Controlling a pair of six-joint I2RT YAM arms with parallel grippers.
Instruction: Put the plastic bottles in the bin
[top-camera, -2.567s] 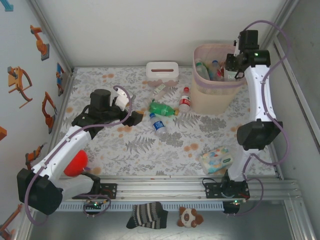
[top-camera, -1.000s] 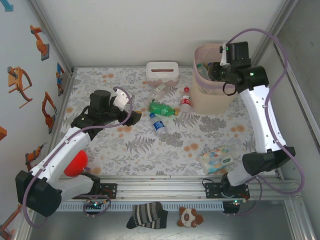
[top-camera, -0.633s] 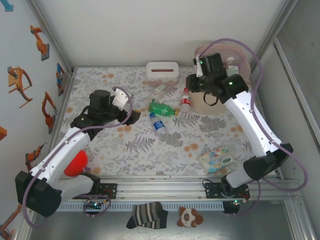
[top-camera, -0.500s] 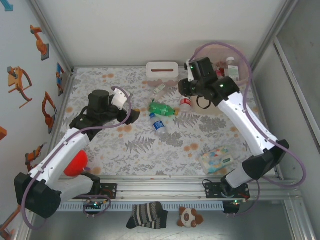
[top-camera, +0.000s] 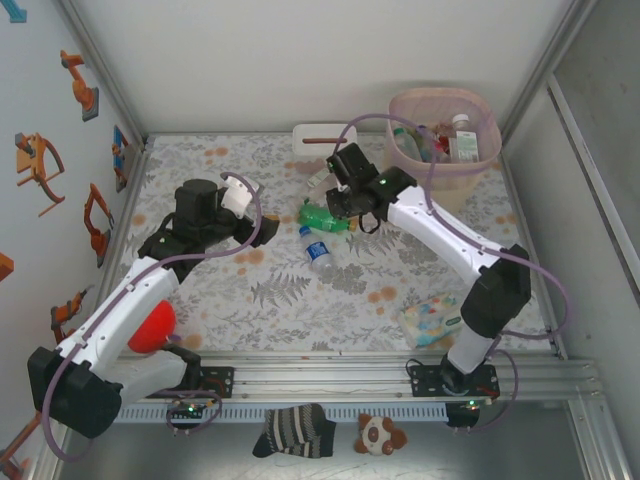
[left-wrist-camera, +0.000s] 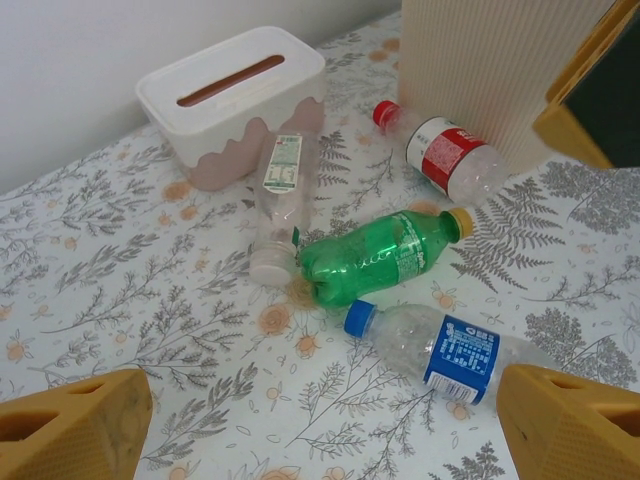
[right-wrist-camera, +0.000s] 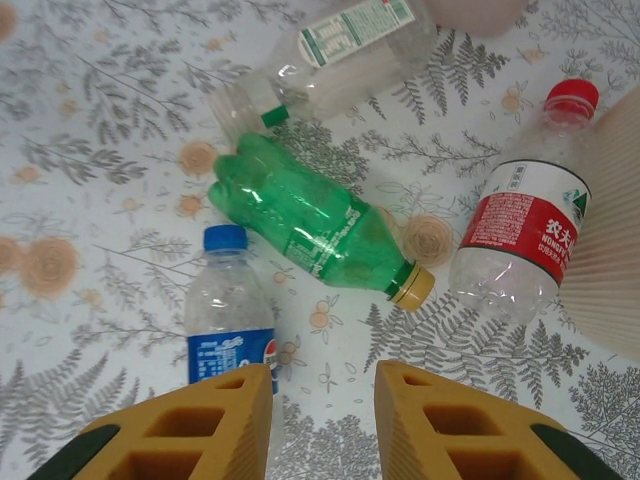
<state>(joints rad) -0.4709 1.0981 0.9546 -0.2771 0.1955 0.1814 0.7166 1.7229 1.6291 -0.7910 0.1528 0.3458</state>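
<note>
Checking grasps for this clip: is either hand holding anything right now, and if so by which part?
Nothing is held. The right hand hovers, fingers close together and empty, above the green bottle; the left hand is wide open, short of the bottles.

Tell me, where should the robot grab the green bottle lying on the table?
Probably around its middle, by the label. The green bottle lies flat, so coming straight down with fingers across its round body should fit. The right gripper is nearest, just past its yellow cap.

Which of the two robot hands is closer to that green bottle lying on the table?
Right. The right gripper hovers just above the green bottle; the left gripper sits farther off to its left.
</note>
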